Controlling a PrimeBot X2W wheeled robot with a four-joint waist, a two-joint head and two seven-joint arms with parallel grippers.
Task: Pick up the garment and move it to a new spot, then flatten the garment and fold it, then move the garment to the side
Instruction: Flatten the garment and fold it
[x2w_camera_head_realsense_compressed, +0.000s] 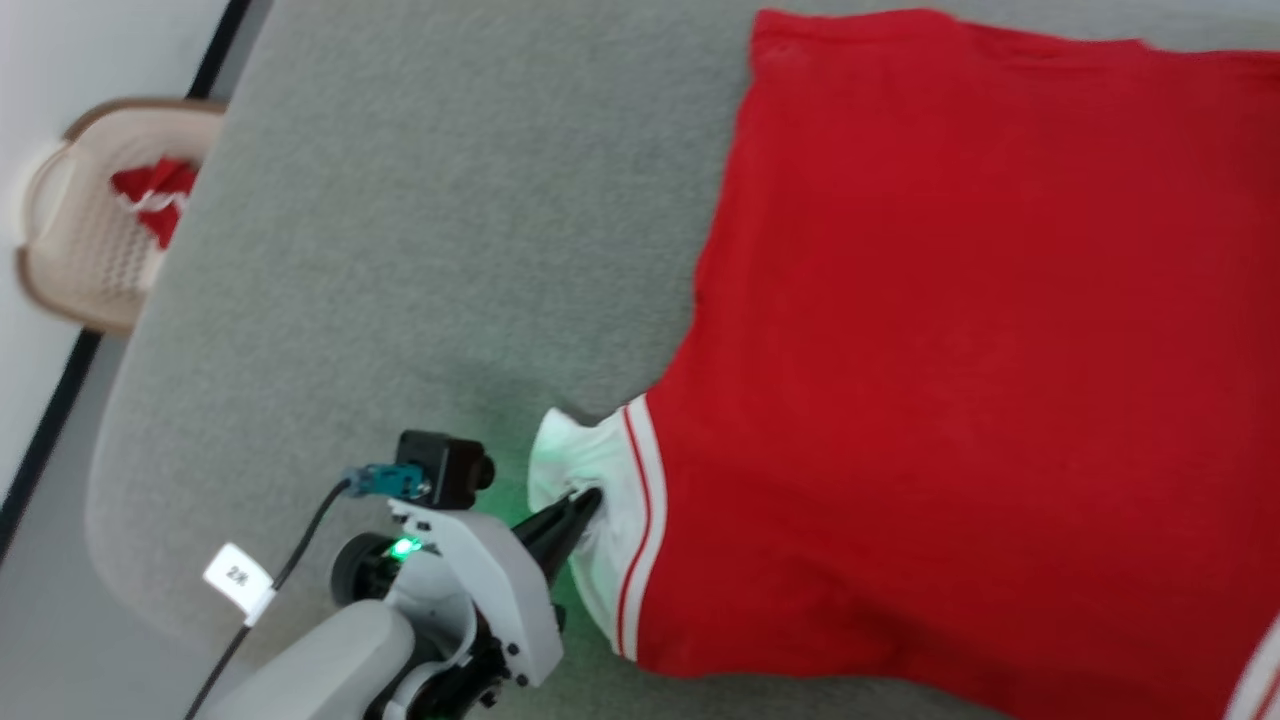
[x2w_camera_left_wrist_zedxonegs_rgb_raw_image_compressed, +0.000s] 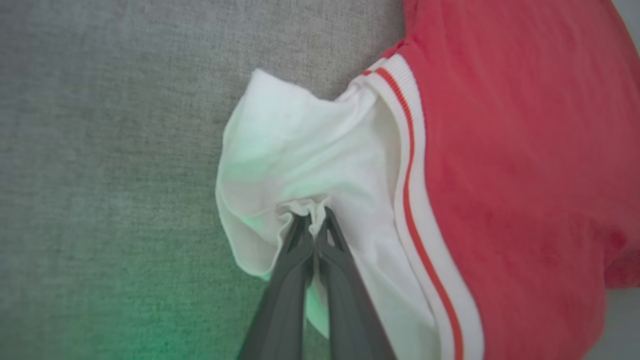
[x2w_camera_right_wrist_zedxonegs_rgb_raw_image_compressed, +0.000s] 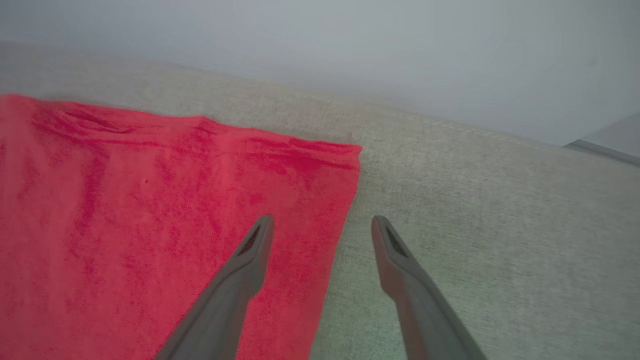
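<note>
The garment (x2w_camera_head_realsense_compressed: 950, 350), a bright red T-shirt with white sleeves, lies spread flat on the grey padded surface (x2w_camera_head_realsense_compressed: 420, 230). Its left white sleeve (x2w_camera_left_wrist_zedxonegs_rgb_raw_image_compressed: 310, 155) is bunched up, with red-and-white stripe trim at the seam. My left gripper (x2w_camera_head_realsense_compressed: 585, 505) is shut on that sleeve; in the left wrist view the two dark fingers (x2w_camera_left_wrist_zedxonegs_rgb_raw_image_compressed: 300, 280) pinch a fold of white cloth. My right gripper (x2w_camera_right_wrist_zedxonegs_rgb_raw_image_compressed: 322, 225) hangs open above the shirt's red side edge (x2w_camera_right_wrist_zedxonegs_rgb_raw_image_compressed: 345, 210), one finger over the cloth and one over the grey surface, holding nothing.
A beige basket (x2w_camera_head_realsense_compressed: 90, 250) with a red-and-white cloth (x2w_camera_head_realsense_compressed: 155, 200) inside stands on the floor past the surface's far-left edge. Bare grey surface stretches left of the shirt. A pale wall (x2w_camera_right_wrist_zedxonegs_rgb_raw_image_compressed: 350, 50) rises behind the surface in the right wrist view.
</note>
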